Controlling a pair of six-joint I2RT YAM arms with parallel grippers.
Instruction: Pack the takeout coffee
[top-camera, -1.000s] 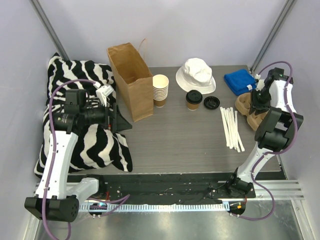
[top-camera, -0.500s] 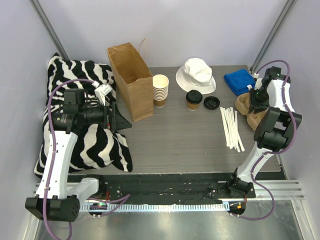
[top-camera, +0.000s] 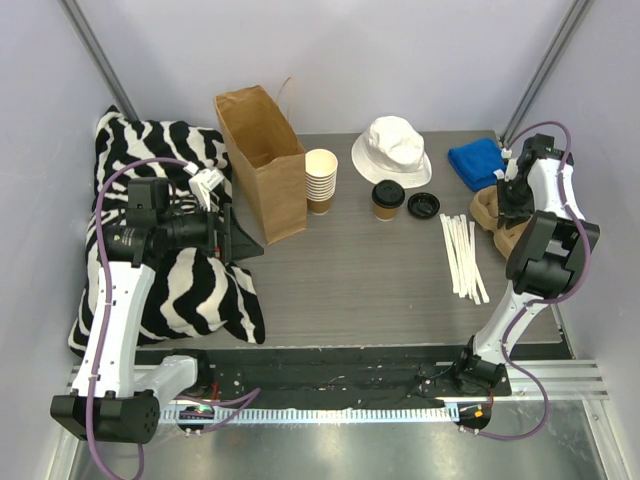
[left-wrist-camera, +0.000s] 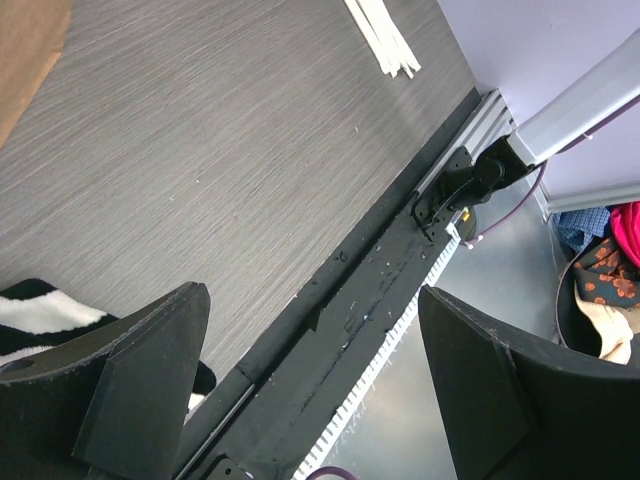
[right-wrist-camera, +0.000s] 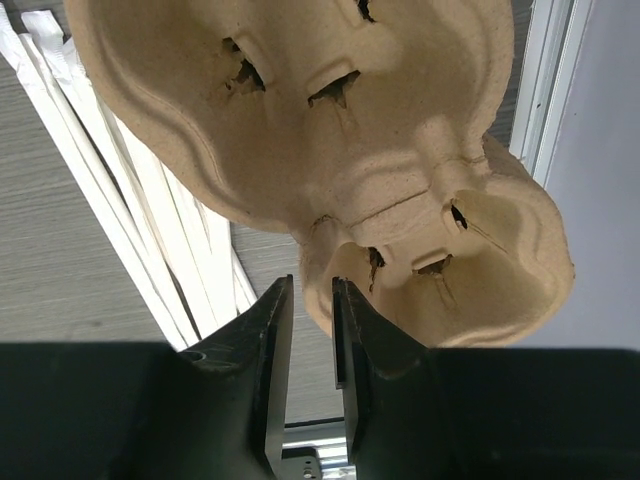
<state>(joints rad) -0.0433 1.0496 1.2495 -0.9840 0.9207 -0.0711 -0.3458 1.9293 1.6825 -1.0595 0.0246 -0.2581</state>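
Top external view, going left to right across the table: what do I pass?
Pillow → paper bag → cup stack → coffee → loose lid → straws → tray. Hat and cloth overlap others, so they are omitted.

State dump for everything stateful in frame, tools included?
left tool: open, empty
right tool: nearly closed
pulp tray: rim at right tool's tips, grip unclear
takeout coffee: upright, lidded, unheld
paper bag: upright, mouth open
cup stack: upright, lidless
spare lid: lying flat, on no cup
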